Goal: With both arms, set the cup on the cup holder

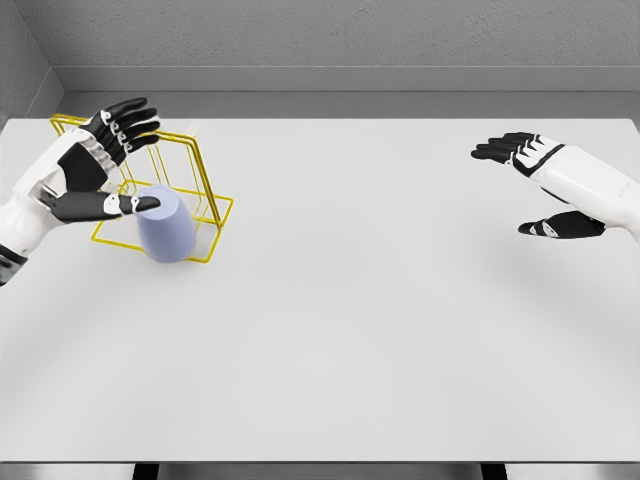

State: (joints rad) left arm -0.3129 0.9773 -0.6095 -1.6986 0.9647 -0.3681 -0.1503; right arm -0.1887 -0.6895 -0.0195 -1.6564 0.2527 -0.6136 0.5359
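Where the table (350,330) spreads white and wide, the things on it count out as one cup (166,225) and one cup holder (190,185), with two robot hands above them. The cup is pale lavender-blue and sits at the table's left side, on the front part of the yellow wire cup holder's base frame. Its long axis runs nearly upright with a slight tilt; whether the mouth faces up or down cannot be told. The cup holder's wire loops rise behind and beside it. The left robot hand (100,165) hovers over the holder, fingers spread and grasping nothing, its thumb reaching to just above the cup's upper rim. The right robot hand (535,185) hangs well apart at the table's right side, fingers also spread and released.
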